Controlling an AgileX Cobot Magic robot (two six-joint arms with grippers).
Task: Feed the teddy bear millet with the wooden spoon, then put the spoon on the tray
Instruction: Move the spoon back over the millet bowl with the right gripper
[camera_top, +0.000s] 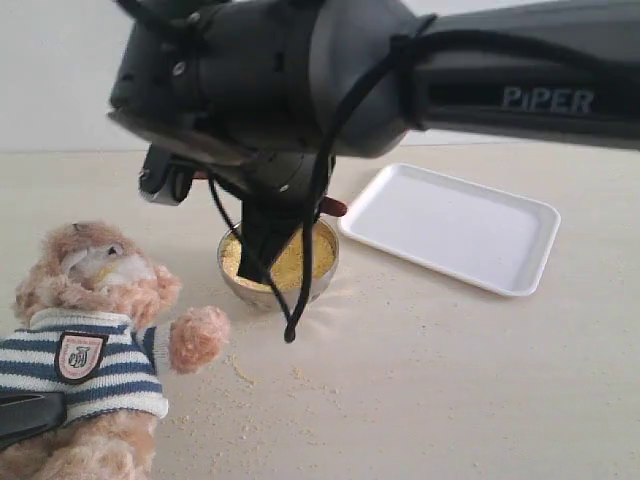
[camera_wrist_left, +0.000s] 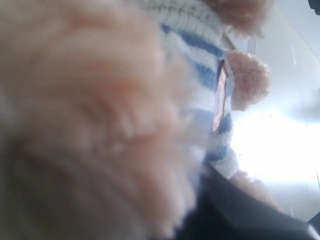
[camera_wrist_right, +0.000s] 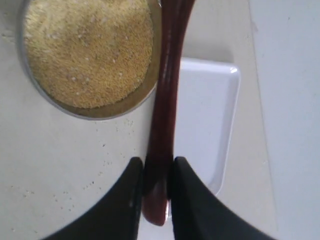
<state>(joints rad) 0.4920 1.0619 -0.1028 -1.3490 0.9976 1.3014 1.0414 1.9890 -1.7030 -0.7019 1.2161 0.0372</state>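
The teddy bear (camera_top: 95, 330) sits at the lower left in its striped shirt, one paw out toward the metal bowl (camera_top: 280, 295) of millet (camera_top: 300, 262). My right gripper (camera_wrist_right: 156, 165) is shut on the handle of the wooden spoon (camera_wrist_right: 167, 90); the handle runs past the bowl's rim (camera_wrist_right: 100, 112), and its scoop end is out of view. Only a red-brown bit of the spoon (camera_top: 333, 207) shows under the arm. Blurred fur of the bear (camera_wrist_left: 100, 125) fills the left wrist view beside one black finger (camera_wrist_left: 240, 215). My left gripper (camera_top: 25, 415) holds the bear's body.
The white tray (camera_top: 450, 225) lies right of the bowl and holds nothing; it also shows in the right wrist view as the tray (camera_wrist_right: 205, 125). Loose grains (camera_top: 250, 375) are scattered on the pale table in front of the bowl. My right arm (camera_top: 400, 70) spans the upper part of the exterior view.
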